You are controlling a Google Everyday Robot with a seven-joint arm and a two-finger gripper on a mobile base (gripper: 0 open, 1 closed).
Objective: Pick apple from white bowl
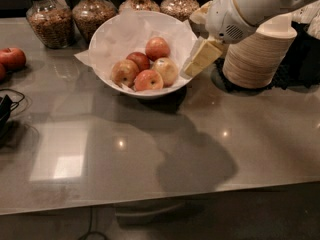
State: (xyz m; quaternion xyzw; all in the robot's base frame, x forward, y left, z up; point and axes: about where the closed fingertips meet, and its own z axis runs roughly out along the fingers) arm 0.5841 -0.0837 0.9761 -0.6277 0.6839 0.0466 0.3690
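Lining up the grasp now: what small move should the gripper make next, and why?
Probably ease the gripper inward over the white bowl toward the apple. It hangs at the bowl's rim, beside the stack of tan bowls, not above the fruit; the apple lies on the right side of the pile, exposed.

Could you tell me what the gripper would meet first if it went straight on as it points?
Likely the right rim of the white bowl; the gripper hangs beside it, angled down-left. Height is unclear, so it may pass over to the pale apple.
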